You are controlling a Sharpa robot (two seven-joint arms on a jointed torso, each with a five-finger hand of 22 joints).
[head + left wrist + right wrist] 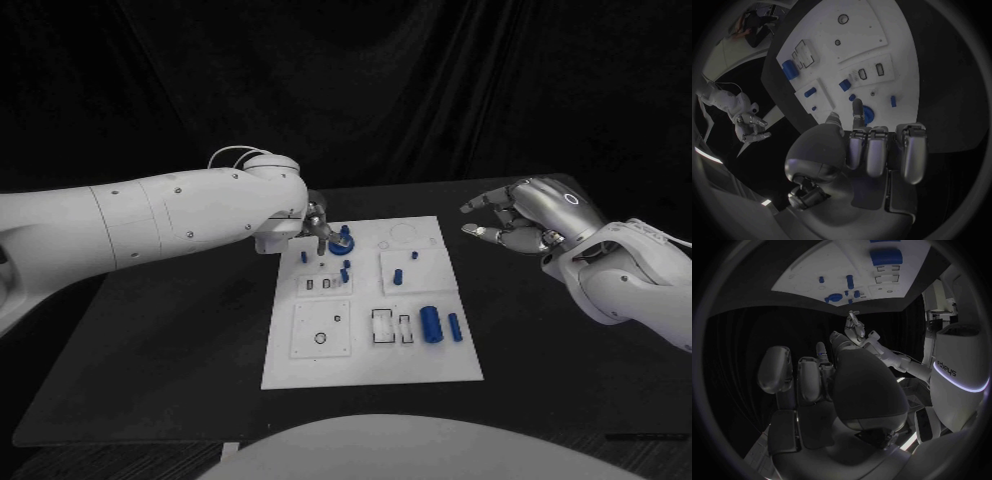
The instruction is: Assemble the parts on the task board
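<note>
The white task board [372,350] lies in the middle of the black table. A round blue part [342,243] with a peg on top stands near the board's far left corner. My left hand [315,225] hovers right beside it. In the left wrist view one finger [857,109] and the thumb [834,119] reach out at the round blue part [869,114], with nothing between them; the other fingers are curled. My right hand [526,220] hangs off the board's far right side, fingers apart and holding nothing. A thick blue cylinder [431,324] and a thinner one [454,327] lie at the board's near right.
Several small blue pegs [348,270] stand in the board's middle rows. Black-rimmed sockets [384,327] and a ring outline [320,338] mark its near half. Bare black table [159,350] surrounds the board.
</note>
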